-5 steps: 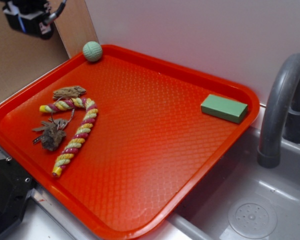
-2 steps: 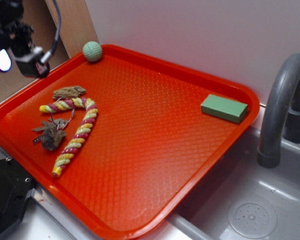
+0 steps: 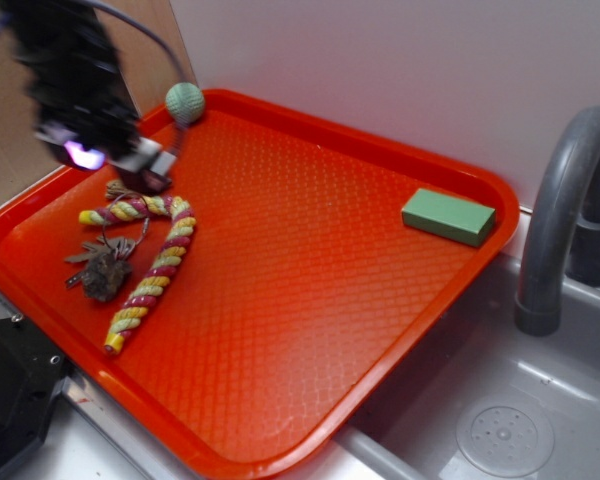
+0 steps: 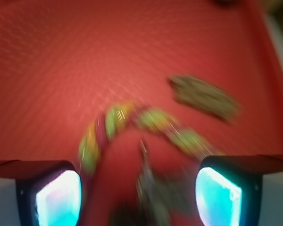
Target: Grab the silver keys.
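**A:** Silver keys (image 3: 102, 250) are at the left end of the red tray (image 3: 310, 250), tucked in the crook of the yellow-and-red rope (image 3: 152, 265), with a brown rock chunk (image 3: 107, 278) lying on them. A second ago your arm was up in the far-left corner, off the tray. Now it has swung in and down over the tray's left side, and the picture is blurred by the motion.

**B:** So what does that buy you?

**A:** You're in the approach. The hand (image 3: 145, 165) sits just above the other brown chunk (image 3: 115, 187), at the top of the rope curl and short of the keys. In my judgement you need to come further toward the front edge before closing.

**B:** Hand state?

**A:** Open wide. In the wrist view both fingers (image 4: 59, 195) frame the bottom corners with a wide gap between them. They hold nothing and, as far as I can see, touch nothing. The keys (image 4: 151, 188) show as a grey smear at bottom centre, between the fingers.

**B:** Anything else nearby?

**A:** Green ball (image 3: 185, 102) at the tray's back rim and a green block (image 3: 448, 216) far right, both well clear. Watch the rock chunk, because you could pinch it along with the keys.
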You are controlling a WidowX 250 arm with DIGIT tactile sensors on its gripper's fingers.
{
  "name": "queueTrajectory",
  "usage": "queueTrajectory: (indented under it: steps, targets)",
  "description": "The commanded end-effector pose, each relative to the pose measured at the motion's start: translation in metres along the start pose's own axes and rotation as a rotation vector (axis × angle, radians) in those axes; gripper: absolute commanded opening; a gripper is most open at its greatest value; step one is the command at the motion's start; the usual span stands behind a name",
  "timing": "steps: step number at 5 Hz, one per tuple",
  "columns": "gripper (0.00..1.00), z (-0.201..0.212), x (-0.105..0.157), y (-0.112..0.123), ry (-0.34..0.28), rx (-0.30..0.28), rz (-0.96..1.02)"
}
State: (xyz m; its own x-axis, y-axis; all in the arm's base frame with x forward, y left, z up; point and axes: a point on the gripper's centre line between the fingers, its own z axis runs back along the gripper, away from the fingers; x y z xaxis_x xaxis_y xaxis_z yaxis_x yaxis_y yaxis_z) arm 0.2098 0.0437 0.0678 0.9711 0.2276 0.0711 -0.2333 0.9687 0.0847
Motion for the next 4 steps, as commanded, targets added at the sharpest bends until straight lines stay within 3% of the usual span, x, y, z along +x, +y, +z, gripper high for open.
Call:
queueTrajectory:
  steps: [1, 2, 4]
  targets:
    - [1.00, -0.026, 0.042, 0.018, 0.002, 0.001, 0.008]
    - [1.00, -0.023, 0.041, 0.011, 0.012, -0.025, -0.021]
    - [1.00, 0.036, 0.026, 0.008, -0.113, -0.073, -0.017]
